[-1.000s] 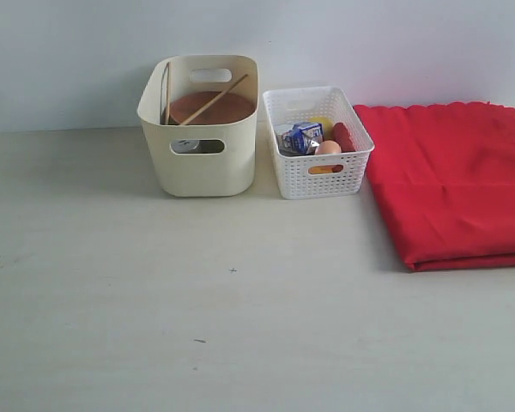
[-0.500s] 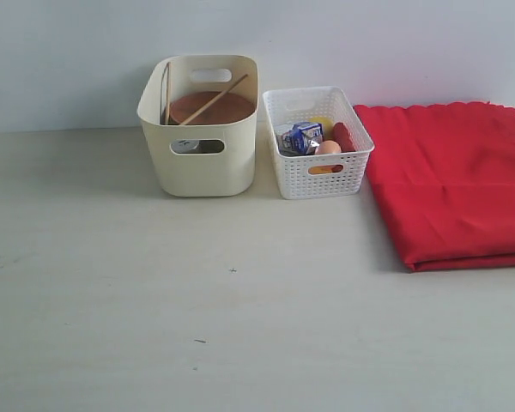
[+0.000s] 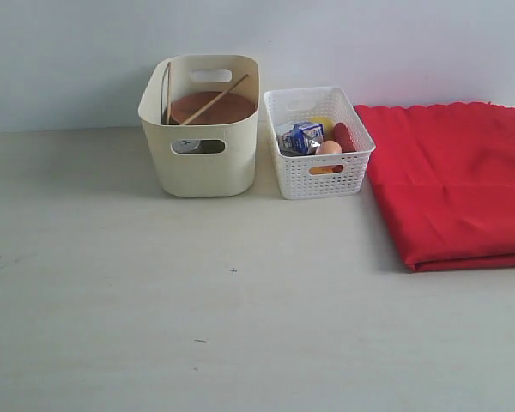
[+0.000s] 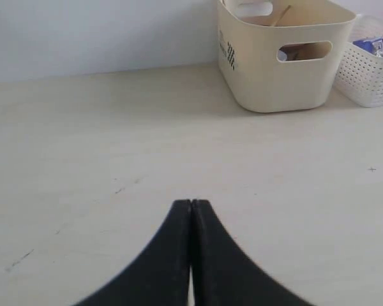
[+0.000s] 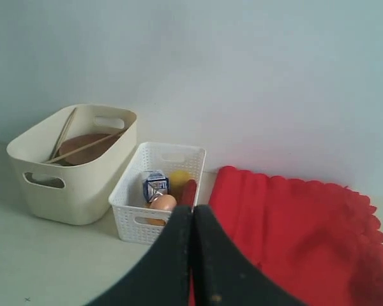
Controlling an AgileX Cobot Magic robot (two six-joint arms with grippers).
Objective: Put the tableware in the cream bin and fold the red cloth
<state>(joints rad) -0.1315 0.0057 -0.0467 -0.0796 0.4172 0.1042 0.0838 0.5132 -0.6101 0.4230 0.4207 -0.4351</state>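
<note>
Left claw (image 4: pixel 191 203) and right claw (image 5: pixel 193 208) tight together, empty (print (image 4: pixel 232 52) on cream bin (image 4: pixel 268 86) illegible)

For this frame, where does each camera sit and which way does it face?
Exterior: off the arms, raised, facing across the table to the cream bin, white basket and red cloth; no robot part shows.
Left wrist: low over the table, facing the bin; shut left gripper in front.
Right wrist: higher, facing basket and cloth; shut right gripper in front.
Shared: all three show bin and basket.
</note>
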